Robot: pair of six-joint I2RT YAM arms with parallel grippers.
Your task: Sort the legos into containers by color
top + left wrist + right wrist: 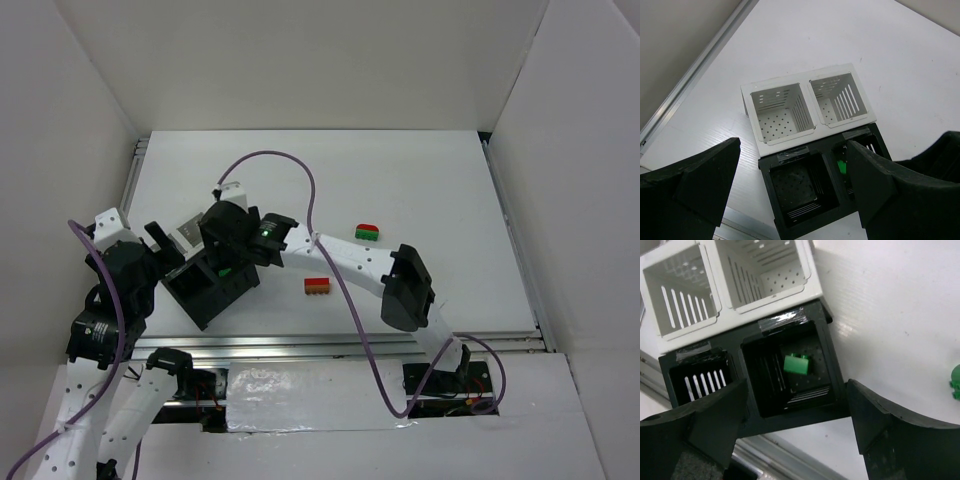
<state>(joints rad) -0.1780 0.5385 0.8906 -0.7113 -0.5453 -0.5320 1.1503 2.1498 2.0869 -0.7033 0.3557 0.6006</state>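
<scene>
The black box point(205, 292) has two black compartments, with two pale grey compartments point(189, 232) joined at its far edge. A green lego point(796, 364) lies in one black compartment and also shows in the left wrist view point(841, 166). The other black compartment point(795, 187) looks empty. My right gripper point(233, 247) hovers open and empty over the box point(790, 417); in its own view the gripper point(796, 390) has its jaws spread wide. My left gripper point(165, 248) is open and empty at the box's left point(792, 170). A red-and-green stack point(367, 232) and a red-and-orange stack point(318, 286) lie on the table.
A metal rail point(330, 348) runs along the table's near edge, close to the box. White walls enclose the table on three sides. A purple cable point(312, 205) loops over the right arm. The edge of a green lego point(956, 382) shows at the right of the right wrist view.
</scene>
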